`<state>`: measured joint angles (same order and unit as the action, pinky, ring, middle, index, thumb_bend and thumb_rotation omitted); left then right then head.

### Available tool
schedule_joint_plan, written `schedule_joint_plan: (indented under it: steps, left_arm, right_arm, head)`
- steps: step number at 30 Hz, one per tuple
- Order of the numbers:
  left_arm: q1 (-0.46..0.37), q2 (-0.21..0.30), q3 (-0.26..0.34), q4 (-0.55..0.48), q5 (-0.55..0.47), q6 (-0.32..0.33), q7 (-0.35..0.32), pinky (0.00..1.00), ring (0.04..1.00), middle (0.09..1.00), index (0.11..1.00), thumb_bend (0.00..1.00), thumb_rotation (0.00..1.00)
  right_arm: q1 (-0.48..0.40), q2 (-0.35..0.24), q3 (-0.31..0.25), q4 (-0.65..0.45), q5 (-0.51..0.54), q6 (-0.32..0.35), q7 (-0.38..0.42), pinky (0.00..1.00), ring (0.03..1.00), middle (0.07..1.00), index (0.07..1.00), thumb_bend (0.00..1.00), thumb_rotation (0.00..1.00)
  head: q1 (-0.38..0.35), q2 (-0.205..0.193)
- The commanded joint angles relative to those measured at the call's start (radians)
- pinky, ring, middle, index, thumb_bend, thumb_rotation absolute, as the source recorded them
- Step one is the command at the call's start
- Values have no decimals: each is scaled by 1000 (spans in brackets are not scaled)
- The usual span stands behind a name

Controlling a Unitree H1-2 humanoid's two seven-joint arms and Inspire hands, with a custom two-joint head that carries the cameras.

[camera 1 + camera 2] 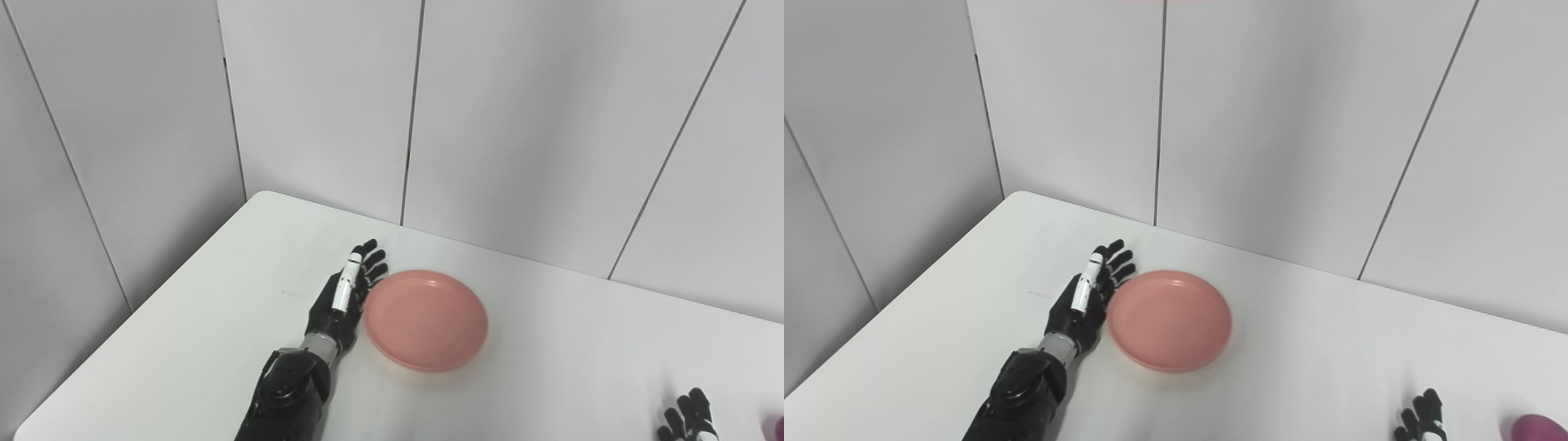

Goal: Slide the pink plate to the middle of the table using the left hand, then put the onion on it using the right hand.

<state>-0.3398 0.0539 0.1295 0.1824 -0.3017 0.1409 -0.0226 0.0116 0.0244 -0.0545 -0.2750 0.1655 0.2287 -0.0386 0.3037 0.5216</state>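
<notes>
On the white table (184, 343), before grey wall panels, the left hand (344, 300) rests on its edge with fingers spread, touching the left rim of the pink plate (427, 320). The right hand (1421, 421) waits spread near the purple onion (1538, 427). A push too high may tip the plate.

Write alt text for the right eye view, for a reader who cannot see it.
The robot's left hand, fingers extended, lies against the left rim of an empty pink plate on a white table. At the bottom right edge, the right hand's fingertips show beside a purple onion, cut off by the frame.
</notes>
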Motion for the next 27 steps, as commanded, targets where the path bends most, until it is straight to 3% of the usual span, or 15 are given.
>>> schedule_joint_plan:
  steps: [1, 27]
  left_arm:
    - [-31, -5, -7, -39, 6, 12, -10, 914, 929, 932, 909, 431, 1000]
    - [-38, -98, -52, -160, 18, 137, 23, 947, 949, 954, 937, 444, 1000]
  right_arm:
    - [-11, 3, 4, -35, -3, -14, 6, 1000, 1000, 1000, 1000, 161, 1000]
    - [-1, 32, 20, -30, -61, -23, -12, 1000, 1000, 1000, 1000, 162, 1000]
  head:
    - [0, 2]
    - [-98, 26]
